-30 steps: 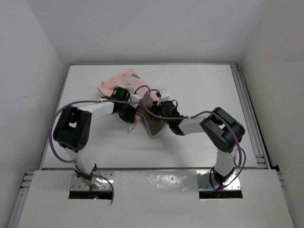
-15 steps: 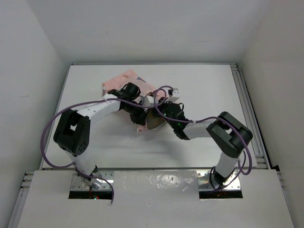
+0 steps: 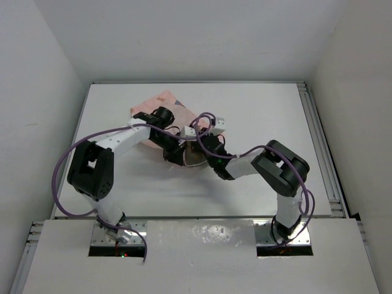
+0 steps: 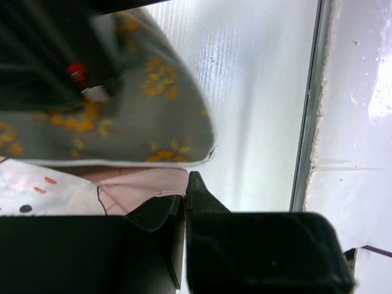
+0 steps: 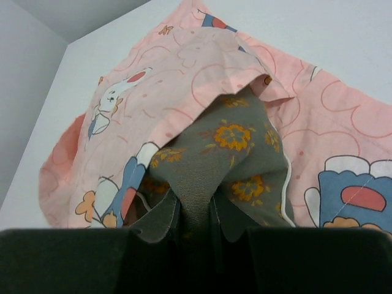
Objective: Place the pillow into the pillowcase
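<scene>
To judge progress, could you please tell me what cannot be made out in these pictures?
Top view: the arms cover most of the pillow and the mouth of the pillowcase.
Right wrist view: pillowcase folds hide how deep the pillow sits.
Left wrist view: the dark shape top left is too blurred to identify.

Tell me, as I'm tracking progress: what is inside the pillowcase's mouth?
The flowered olive pillow: its far end lies under the pillowcase flap, its near end pinched in the right tool. The pink cloth hides how deep it reaches.
</scene>
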